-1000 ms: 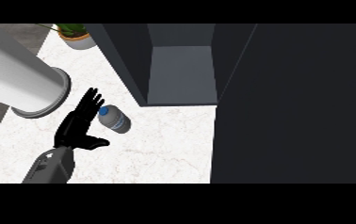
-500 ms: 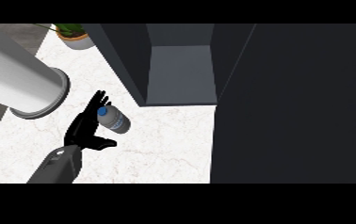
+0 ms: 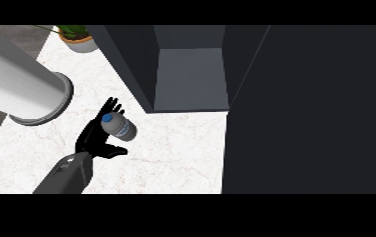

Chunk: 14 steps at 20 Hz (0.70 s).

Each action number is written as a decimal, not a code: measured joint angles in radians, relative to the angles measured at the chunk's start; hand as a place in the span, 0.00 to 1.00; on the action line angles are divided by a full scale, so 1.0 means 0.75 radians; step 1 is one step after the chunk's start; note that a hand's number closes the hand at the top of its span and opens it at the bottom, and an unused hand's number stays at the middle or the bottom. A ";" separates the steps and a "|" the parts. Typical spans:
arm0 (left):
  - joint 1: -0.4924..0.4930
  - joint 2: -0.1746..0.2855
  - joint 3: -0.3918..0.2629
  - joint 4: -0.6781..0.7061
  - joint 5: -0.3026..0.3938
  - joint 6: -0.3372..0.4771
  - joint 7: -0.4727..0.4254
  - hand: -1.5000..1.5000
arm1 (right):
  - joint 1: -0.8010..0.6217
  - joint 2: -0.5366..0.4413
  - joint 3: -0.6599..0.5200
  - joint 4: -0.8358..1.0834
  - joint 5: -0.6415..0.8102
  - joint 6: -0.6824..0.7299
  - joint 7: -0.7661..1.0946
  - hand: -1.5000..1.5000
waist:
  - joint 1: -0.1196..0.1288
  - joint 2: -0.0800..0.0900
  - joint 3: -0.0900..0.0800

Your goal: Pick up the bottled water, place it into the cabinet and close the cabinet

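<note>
The bottled water (image 3: 119,127), a small clear bottle with a blue cap, stands upright on the marble counter (image 3: 176,156) with its cap at the up-left end in view. My left hand (image 3: 91,139) sits right against the bottle's left side. Its fingers are straight and reach past the cap, and its thumb sticks out below the bottle, so the hand is open. The open cabinet (image 3: 189,76) shows a grey, bare inside just up and right of the bottle. The right hand does not show.
A large dark cabinet panel (image 3: 301,111) fills the right half of the view. A big white cylinder (image 3: 29,89) lies at the left. A potted plant (image 3: 77,39) stands at the back left.
My left hand has moved right, from beside the bottle to against its left side. The bottle has barely shifted.
</note>
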 measured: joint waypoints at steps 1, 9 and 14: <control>-0.001 -0.004 -0.001 0.002 0.001 -0.011 0.004 0.00 | -0.014 0.002 -0.002 0.019 0.001 0.000 -0.006 0.00 | 0.002 0.000 0.000; -0.026 -0.042 0.009 0.026 0.023 -0.072 0.045 0.00 | -0.030 0.004 0.003 0.029 -0.018 0.000 -0.001 0.00 | -0.001 0.000 0.001; -0.028 -0.072 -0.015 0.014 0.005 -0.098 0.049 1.00 | -0.016 -0.008 -0.001 0.008 -0.030 0.001 0.008 0.00 | -0.002 0.000 0.000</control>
